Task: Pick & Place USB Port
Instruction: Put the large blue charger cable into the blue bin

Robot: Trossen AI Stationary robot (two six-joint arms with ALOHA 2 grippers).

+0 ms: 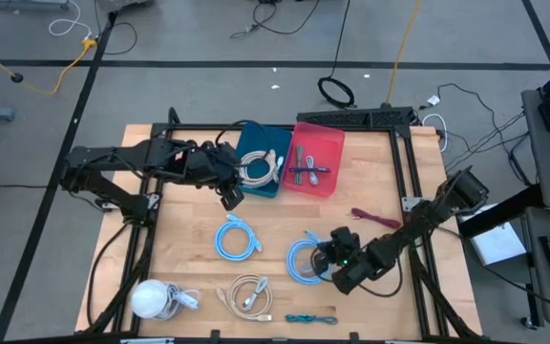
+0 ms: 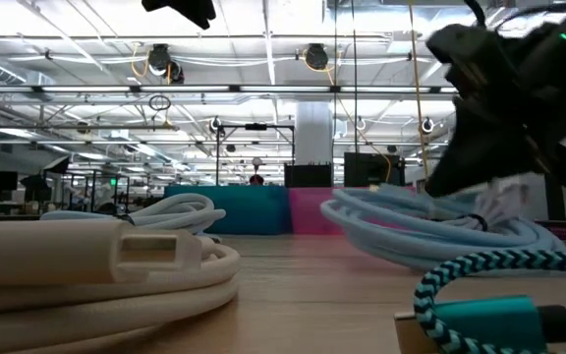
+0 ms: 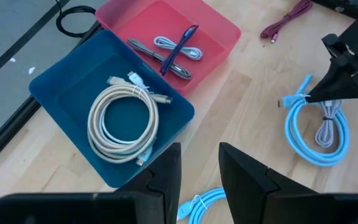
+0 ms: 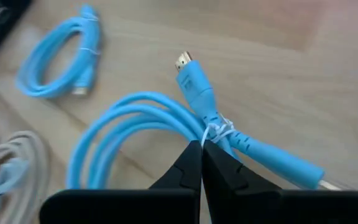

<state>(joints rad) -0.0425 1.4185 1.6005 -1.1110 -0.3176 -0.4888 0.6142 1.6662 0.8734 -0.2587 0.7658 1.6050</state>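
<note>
Right gripper [image 4: 201, 149] on blue cable [image 4: 135, 118]

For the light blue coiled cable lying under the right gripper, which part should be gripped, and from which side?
Best at the bundled section of the light blue cable, where the white tie binds the loops, coming straight down from above. The coil lies flat on the table, so only its top is exposed, and the tied point gathers all strands into one narrow ridge. The right gripper is right there, fingers together.
</note>
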